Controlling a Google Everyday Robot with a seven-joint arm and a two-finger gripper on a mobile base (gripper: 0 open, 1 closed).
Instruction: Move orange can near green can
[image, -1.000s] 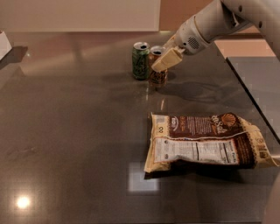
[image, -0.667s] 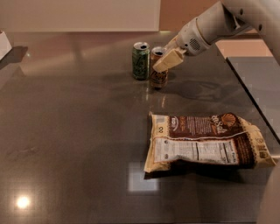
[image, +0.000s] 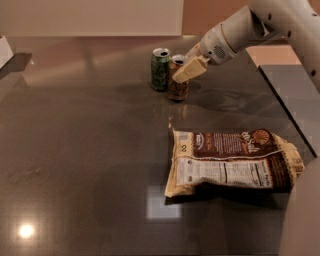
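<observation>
Orange can (image: 177, 87) upright on dark table (image: 90, 150), just beside green can (image: 160, 70). Gripper (image: 189, 70) down over orange can's top rim; clamped or loose, cannot tell. Snack bag (image: 230, 162) flat, well apart from both cans.

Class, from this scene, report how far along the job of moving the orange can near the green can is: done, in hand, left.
Done: the orange can stands upright right beside the green can.
In hand: the tool is at the orange can's upper part; whether it holds the can is unclear.
Left: probably only letting go, if needed, and drawing the tool away.
</observation>
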